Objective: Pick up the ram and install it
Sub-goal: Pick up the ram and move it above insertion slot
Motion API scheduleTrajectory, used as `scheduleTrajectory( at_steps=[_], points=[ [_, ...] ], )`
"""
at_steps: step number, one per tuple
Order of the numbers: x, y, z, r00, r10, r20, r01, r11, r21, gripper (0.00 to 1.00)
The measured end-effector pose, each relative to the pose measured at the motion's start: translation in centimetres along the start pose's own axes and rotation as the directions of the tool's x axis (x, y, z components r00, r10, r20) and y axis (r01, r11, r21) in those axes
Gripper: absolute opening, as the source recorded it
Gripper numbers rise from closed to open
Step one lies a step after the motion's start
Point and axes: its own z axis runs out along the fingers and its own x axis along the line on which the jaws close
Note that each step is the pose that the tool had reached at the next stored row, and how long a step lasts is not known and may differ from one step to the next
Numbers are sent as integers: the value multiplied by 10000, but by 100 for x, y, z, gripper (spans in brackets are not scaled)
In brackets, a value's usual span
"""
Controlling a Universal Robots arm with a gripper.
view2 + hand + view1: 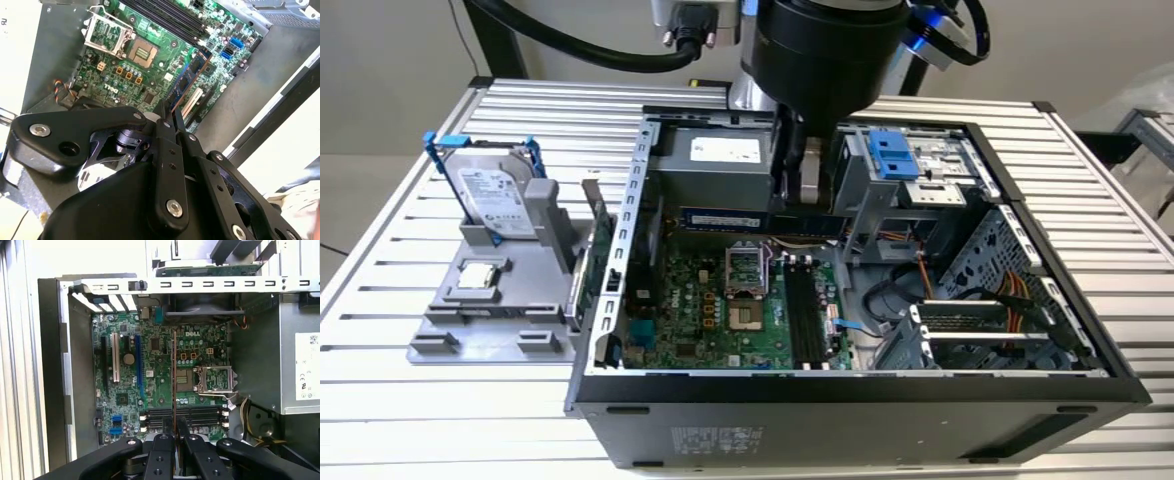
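Observation:
My gripper (795, 205) hangs inside the open computer case (854, 385), shut on the ram (727, 219). The ram is a thin blue-green stick held level on its long edge, above the motherboard (707, 310). In the first wrist view the ram (174, 375) shows edge-on as a thin line running out from the gripper (175, 429). It hangs above and crosswise to the black memory slots (182, 415). In the second wrist view the ram (189, 77) sticks out from the gripper (170, 114) over the board. The memory slots (807, 310) lie below, apart from the stick.
A grey stand (487, 310) at the exterior view's left holds a silver hard drive (494, 195) and a small square processor chip (480, 277). The power supply (707, 150), drive cage with blue tab (894, 155), processor socket (744, 275) and case walls crowd the gripper.

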Motion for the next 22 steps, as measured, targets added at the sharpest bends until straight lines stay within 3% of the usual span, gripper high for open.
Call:
scheduleTrajectory(
  at_steps=[22],
  points=[
    [-7,-106,-2,10000,18,0,-18,10000,0,0]
  ],
)
